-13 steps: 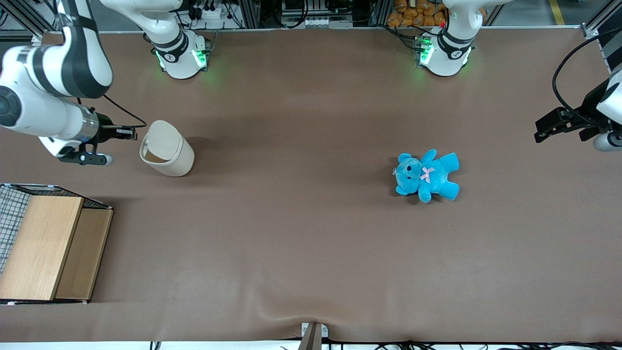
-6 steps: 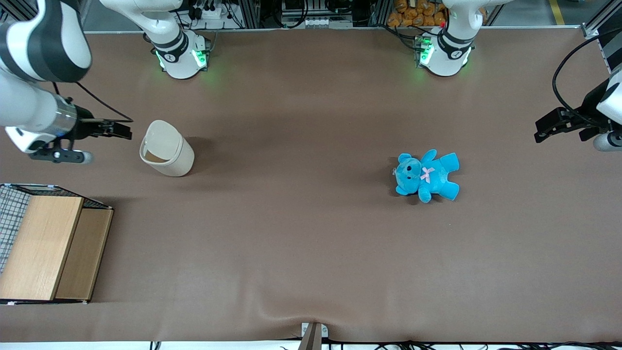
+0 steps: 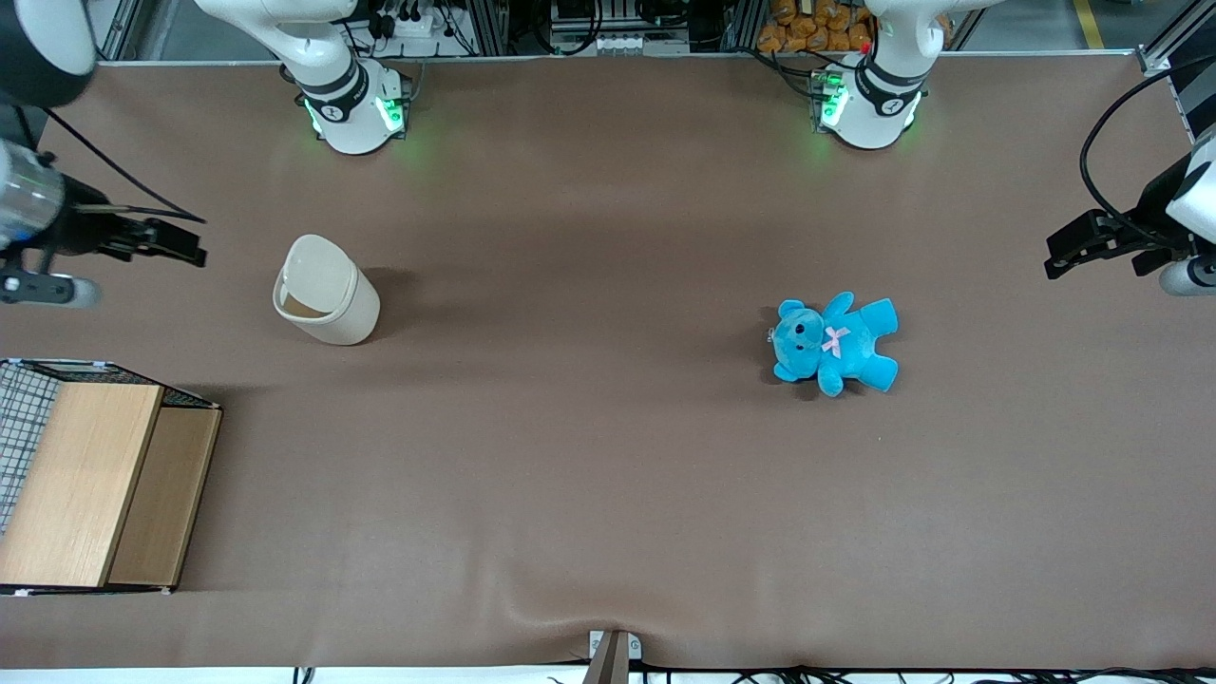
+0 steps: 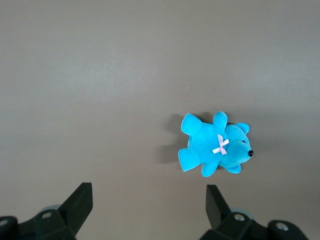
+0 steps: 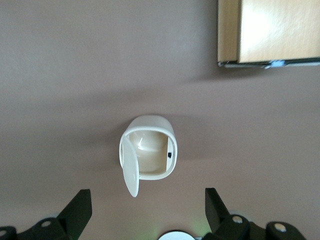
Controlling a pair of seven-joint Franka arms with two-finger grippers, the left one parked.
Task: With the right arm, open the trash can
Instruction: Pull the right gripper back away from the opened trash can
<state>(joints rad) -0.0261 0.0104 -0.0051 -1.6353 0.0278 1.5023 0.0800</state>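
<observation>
On the table, the trash can (image 3: 326, 302) stood with its lid (image 5: 130, 169) swung up, mouth exposed. The gripper (image 3: 185, 245) hung apart from it toward the working arm's end, fingers spread and holding nothing, so the job looked done.

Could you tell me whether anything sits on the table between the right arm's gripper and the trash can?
Nothing visible does. The gripper, fingers open, hangs beside the trash can, with only bare table between them. The lid is already up.
</observation>
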